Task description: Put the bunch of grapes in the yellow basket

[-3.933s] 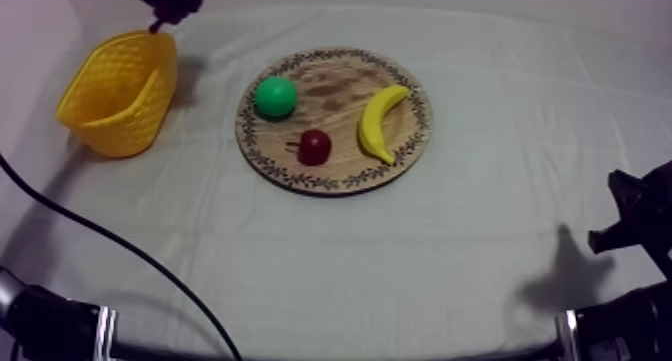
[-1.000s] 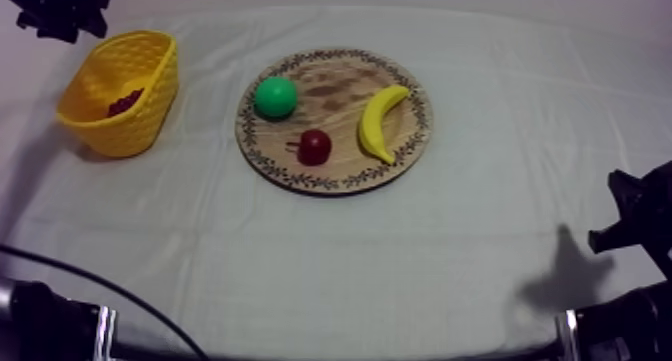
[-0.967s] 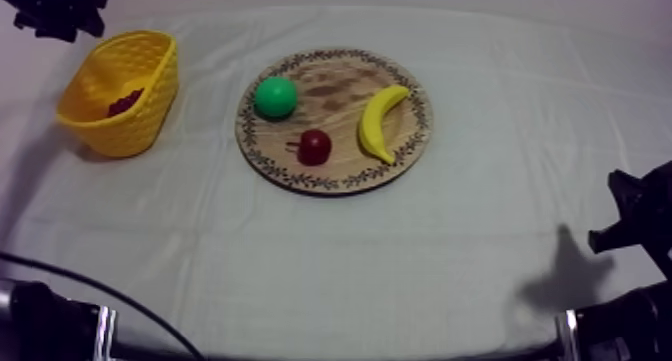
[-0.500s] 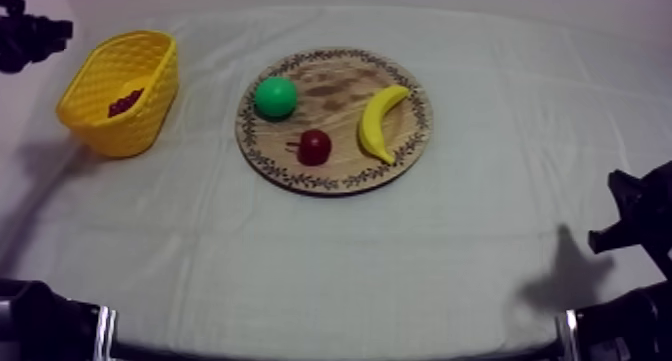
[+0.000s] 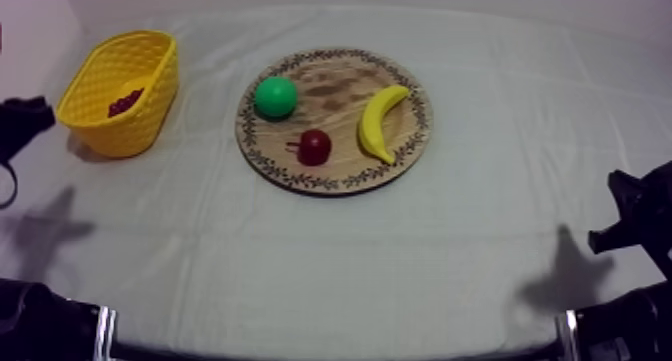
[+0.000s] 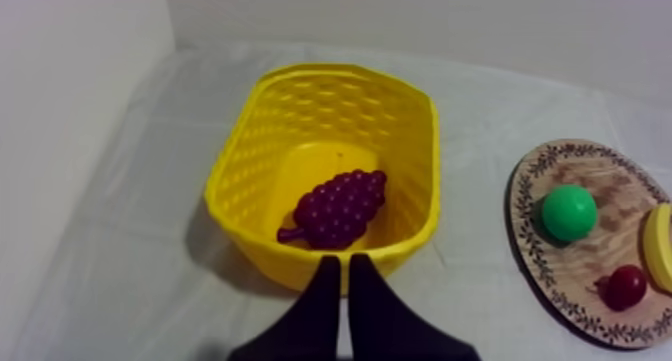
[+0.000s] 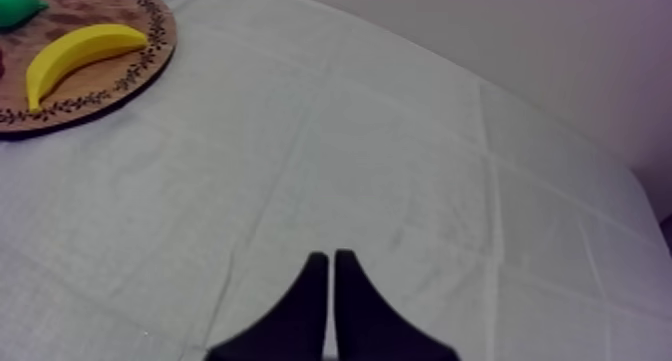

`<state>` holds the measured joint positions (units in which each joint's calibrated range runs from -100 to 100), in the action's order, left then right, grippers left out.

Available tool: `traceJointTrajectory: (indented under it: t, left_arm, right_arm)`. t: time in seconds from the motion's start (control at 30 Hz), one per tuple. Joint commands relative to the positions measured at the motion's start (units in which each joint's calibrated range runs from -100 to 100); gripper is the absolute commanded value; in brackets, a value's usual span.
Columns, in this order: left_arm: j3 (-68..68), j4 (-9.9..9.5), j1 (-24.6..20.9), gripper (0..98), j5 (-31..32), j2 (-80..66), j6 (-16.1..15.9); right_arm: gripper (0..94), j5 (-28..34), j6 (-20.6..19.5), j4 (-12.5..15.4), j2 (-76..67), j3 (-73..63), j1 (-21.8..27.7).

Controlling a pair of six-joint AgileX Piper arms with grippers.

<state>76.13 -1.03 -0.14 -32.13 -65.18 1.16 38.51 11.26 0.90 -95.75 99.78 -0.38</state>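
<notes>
The purple bunch of grapes (image 6: 335,207) lies on the floor of the yellow basket (image 6: 250,155), where it shows as a dark patch (image 5: 124,102) in the top view. The basket (image 5: 135,125) stands at the table's far left. My left gripper (image 6: 340,267) is shut on nothing, its fingers together as a narrow wedge just short of the basket's near wall. From above it (image 5: 40,115) sits left of the basket. My right gripper (image 7: 330,257) is shut over bare cloth, low at the right edge (image 5: 610,230).
The round wooden board (image 5: 335,182) at the table's middle carries a green fruit (image 5: 275,96), a small red fruit (image 5: 314,146) and a banana (image 5: 380,120). Bare cloth stretches from the board to the front edge and to the right.
My left arm has pulled back from beyond the basket toward the near left side, and its fingers have closed. The grapes are now in the basket. The right arm has not moved.
</notes>
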Motion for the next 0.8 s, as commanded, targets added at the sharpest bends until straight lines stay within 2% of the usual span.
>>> traceJointTrajectory:
  t: [0.0, 0.13, 0.27, 0.33, 0.47, 0.53, 0.77]
  left_arm:
    - [7.26, -0.08, 0.06, 0.4, 0.77, -7.05, 0.67]
    - [12.78, -0.77, 0.36, 0.2, 2.05, -13.18, 2.08]
    - [17.64, -3.74, 1.11, 0.1, 1.74, -18.78, 5.97]
    - [19.78, -4.78, 1.68, 0.0, 1.18, -21.15, 6.71]
    - [21.16, -4.50, 2.19, 0.0, -2.15, -24.59, 4.48]
    - [21.34, -4.23, 2.27, 0.0, -3.08, -25.83, 4.47]
    - [21.51, -3.73, 2.24, 0.0, -4.08, -29.07, 8.82]
  right_arm:
    - [0.3, 0.03, -0.01, 0.01, 0.00, 0.00, 0.00]
    - [0.3, 0.03, -0.04, 0.01, 0.00, 0.00, 0.00]
    - [0.3, 0.03, -0.04, 0.01, 0.00, 0.00, 0.00]
    - [0.3, 0.03, -0.03, 0.01, 0.00, 0.00, 0.00]
    - [0.3, 0.03, -0.04, 0.01, 0.00, 0.00, 0.00]
    - [0.3, 0.03, -0.02, 0.01, 0.00, 0.00, 0.00]
    - [0.3, 0.03, 0.00, 0.01, 0.00, 0.00, 0.00]
